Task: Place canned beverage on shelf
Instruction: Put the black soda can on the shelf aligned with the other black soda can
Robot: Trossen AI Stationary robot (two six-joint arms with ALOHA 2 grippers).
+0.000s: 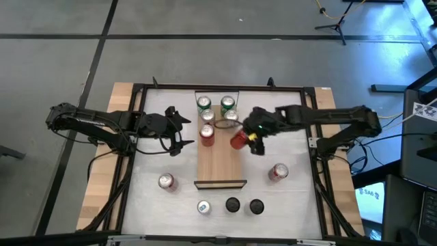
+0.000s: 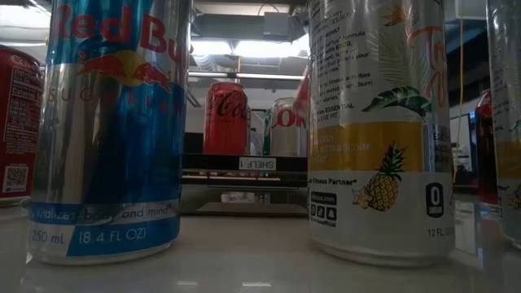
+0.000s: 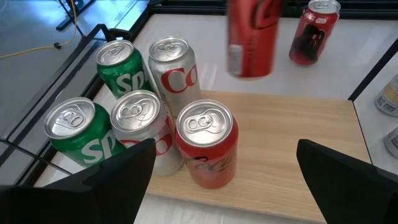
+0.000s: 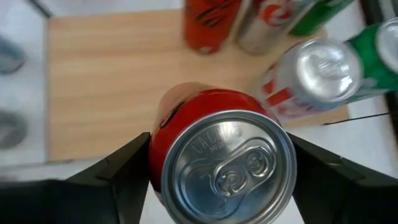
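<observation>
A robotics lab or test workshop. A white counter point(image 1: 287, 147) in a black frame stands on a bare grey concrete floor point(image 1: 171, 55) crossed by dark lines. A tripod base point(image 1: 334, 27) sits at the upper right of the high view, and cables point(image 1: 392, 140) trail at right. The low view shows ceiling strip lights point(image 2: 244, 49) and ducting point(image 2: 248, 24) overhead.

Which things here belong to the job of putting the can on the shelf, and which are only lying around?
Job:
- red can, held in right gripper
- shelf

Lying about:
- five cans already on the shelf
- red can on the tabletop
- left gripper, open, waiting beside the shelf
</observation>
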